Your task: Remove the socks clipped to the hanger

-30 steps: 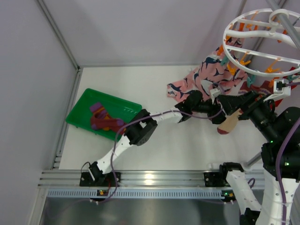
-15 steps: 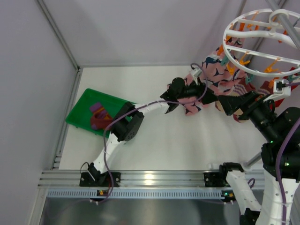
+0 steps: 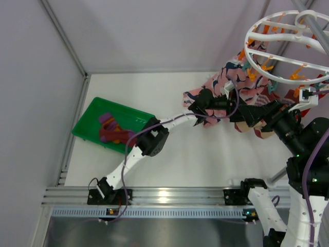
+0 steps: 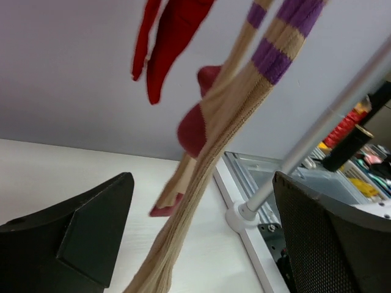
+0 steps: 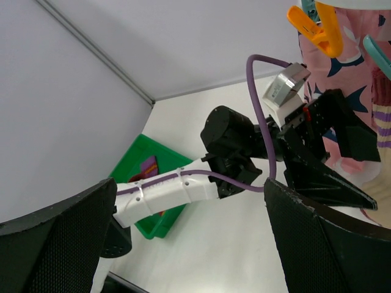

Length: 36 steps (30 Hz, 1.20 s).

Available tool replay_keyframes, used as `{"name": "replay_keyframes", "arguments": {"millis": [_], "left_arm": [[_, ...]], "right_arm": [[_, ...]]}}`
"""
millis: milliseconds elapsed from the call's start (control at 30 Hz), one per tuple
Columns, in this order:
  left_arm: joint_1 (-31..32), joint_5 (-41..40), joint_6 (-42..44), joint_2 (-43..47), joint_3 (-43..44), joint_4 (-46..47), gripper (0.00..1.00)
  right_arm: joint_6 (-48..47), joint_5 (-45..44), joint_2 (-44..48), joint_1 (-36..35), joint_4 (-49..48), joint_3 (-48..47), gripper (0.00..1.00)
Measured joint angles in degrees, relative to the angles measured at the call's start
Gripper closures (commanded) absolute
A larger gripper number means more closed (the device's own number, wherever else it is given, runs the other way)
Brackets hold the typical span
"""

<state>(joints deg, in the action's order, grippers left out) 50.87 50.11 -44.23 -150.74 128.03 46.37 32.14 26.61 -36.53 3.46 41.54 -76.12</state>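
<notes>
The white round hanger (image 3: 288,46) hangs at the top right with orange pegs (image 5: 317,24). A tan sock with purple stripes and a maroon heel (image 4: 226,116) hangs from it, beside a bright red sock (image 4: 168,43). My left gripper (image 4: 201,183) is open, and the tan sock hangs between its fingers without being pinched. In the top view the left gripper (image 3: 234,110) reaches under the hanger, and the tan sock's foot (image 3: 257,128) shows below. My right gripper (image 5: 190,183) is open and empty, well above the left gripper (image 5: 371,177). A maroon sock with purple and orange patches (image 3: 110,128) lies in the green tray.
The green tray (image 3: 90,121) sits at the table's left. A pink cloth with navy print (image 3: 231,80) hangs from the hanger behind the left gripper. A grey metal pole (image 4: 324,128) stands on a white foot (image 4: 244,213) at the table edge. Grey walls close in the back and left.
The left arm swung back and left half a second ago, then came back right, its open fingers around the tan sock. The right arm has barely moved.
</notes>
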Motion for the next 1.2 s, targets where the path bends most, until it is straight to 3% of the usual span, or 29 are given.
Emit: {"name": "replay_keyframes", "arguments": {"millis": [100, 167, 200, 233, 300, 533, 700, 967, 1200], "left_arm": [[1.1, 3.4, -0.7, -1.6, 1.8, 0.0, 0.02], [2.2, 5.4, -0.9, -1.7, 1.7, 0.0, 0.11], [2.8, 6.1, -0.8, -1.6, 1.4, 0.2, 0.21], [3.4, 6.5, -0.8, -1.4, 0.5, 0.5, 0.54], [4.3, 6.6, -0.9, -0.3, -2.9, 0.6, 1.0], [4.2, 5.0, -11.1, 4.3, -16.5, -1.4, 1.0], [1.4, 5.0, -17.9, 14.4, -24.5, -3.2, 1.0], [1.4, 8.4, -23.9, 32.0, -26.7, -1.4, 1.0], [1.9, 12.2, -26.2, 36.9, -32.9, -0.2, 1.0]], "right_arm": [[0.0, 0.0, 0.0, 0.0, 0.0, 0.0, 0.0], [0.0, 0.0, 0.0, 0.0, 0.0, 0.0, 0.0], [0.0, -0.1, 0.0, 0.0, 0.0, 0.0, 0.01], [0.0, -0.1, 0.0, 0.0, 0.0, 0.0, 0.0], [0.0, -0.2, 0.0, -0.1, 0.0, 0.0, 0.0], [-1.0, -4.4, 0.1, -0.2, 0.3, 0.0, 0.01], [-2.2, -6.2, -1.2, -0.3, 1.6, -1.6, 0.01], [-6.8, -13.0, -6.9, -0.3, 4.5, -7.1, 0.02], [-9.3, -16.3, -8.8, -0.3, 4.1, -8.9, 0.08]]}}
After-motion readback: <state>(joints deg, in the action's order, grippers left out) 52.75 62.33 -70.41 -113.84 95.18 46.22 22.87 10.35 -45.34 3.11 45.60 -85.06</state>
